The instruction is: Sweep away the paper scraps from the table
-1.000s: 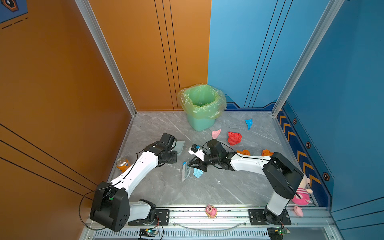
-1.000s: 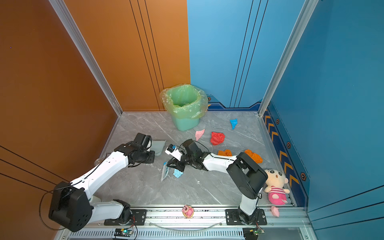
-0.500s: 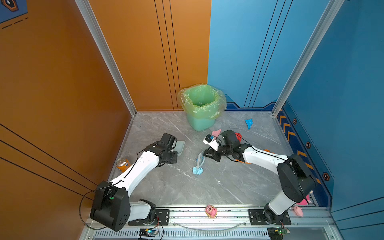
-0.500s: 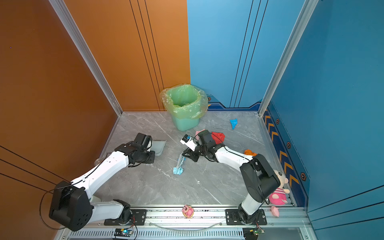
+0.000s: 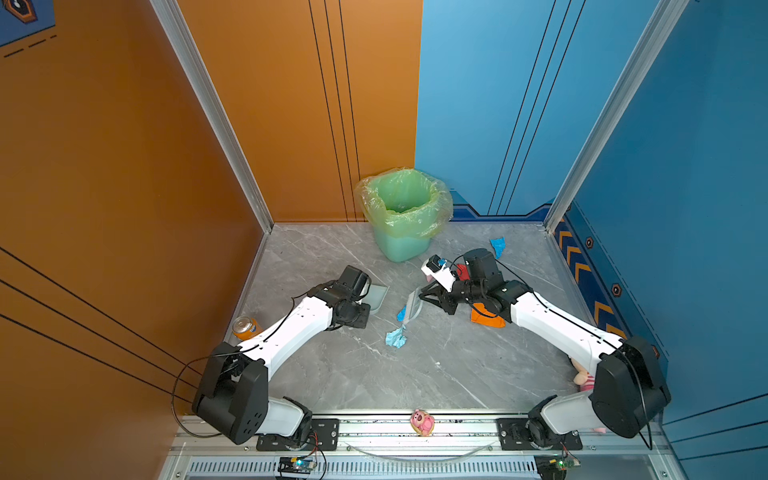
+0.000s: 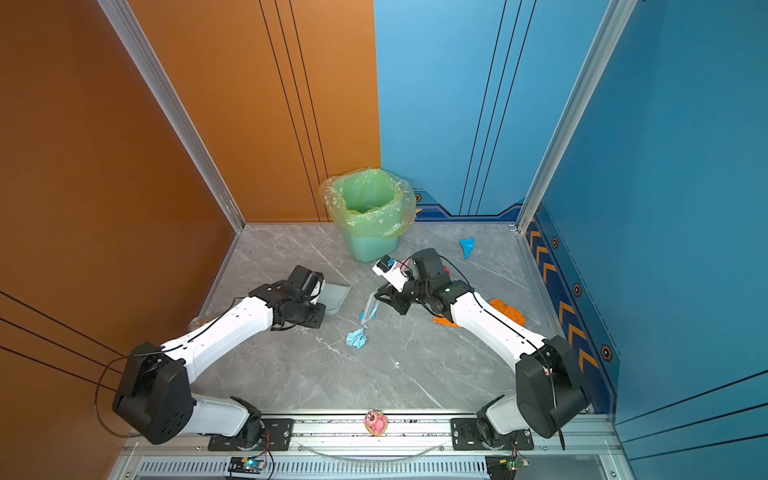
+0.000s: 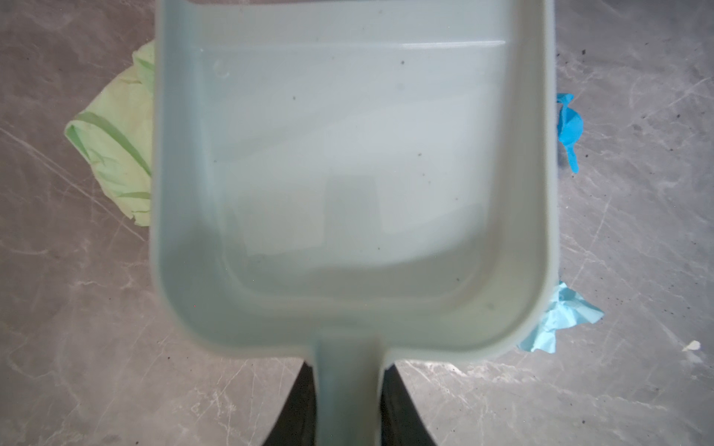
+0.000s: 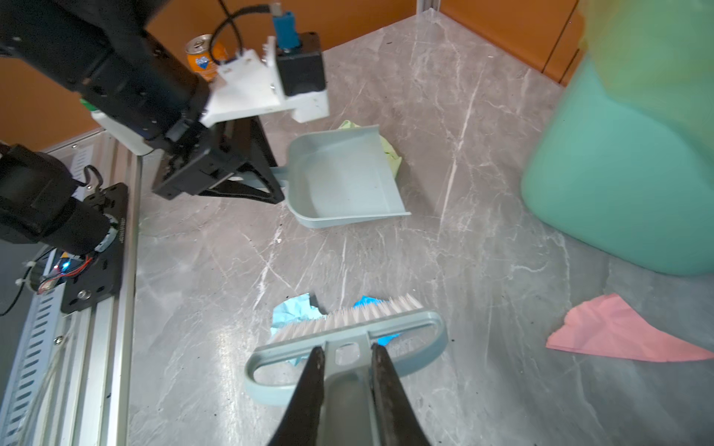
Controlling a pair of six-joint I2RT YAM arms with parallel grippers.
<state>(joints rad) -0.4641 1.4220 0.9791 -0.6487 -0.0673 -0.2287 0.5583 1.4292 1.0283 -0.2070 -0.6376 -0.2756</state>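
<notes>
My left gripper (image 7: 347, 367) is shut on the handle of the pale blue dustpan (image 7: 347, 173), which rests on the table (image 5: 374, 382); a light green scrap (image 7: 112, 143) lies beside its far side. My right gripper (image 8: 346, 349) is shut on the brush (image 8: 347, 328), its bristles over a blue scrap (image 5: 402, 313). A light blue scrap (image 5: 395, 338) lies just in front of the brush (image 5: 413, 305). An orange scrap (image 5: 486, 316) lies under the right forearm, a red one (image 5: 462, 271) behind the wrist. A pink scrap (image 8: 626, 332) and a far blue scrap (image 5: 497, 246) lie near the back.
A green bin (image 5: 401, 212) with a plastic liner stands at the back middle. An orange can (image 5: 245, 327) stands by the left wall. One pink plush toy (image 5: 422, 422) sits on the front rail, another (image 5: 584, 376) behind the right arm's base.
My right gripper has carried the brush back and to the right, away from the light blue scrap, which stays where it lay. The left arm and dustpan have moved a little to the right.
</notes>
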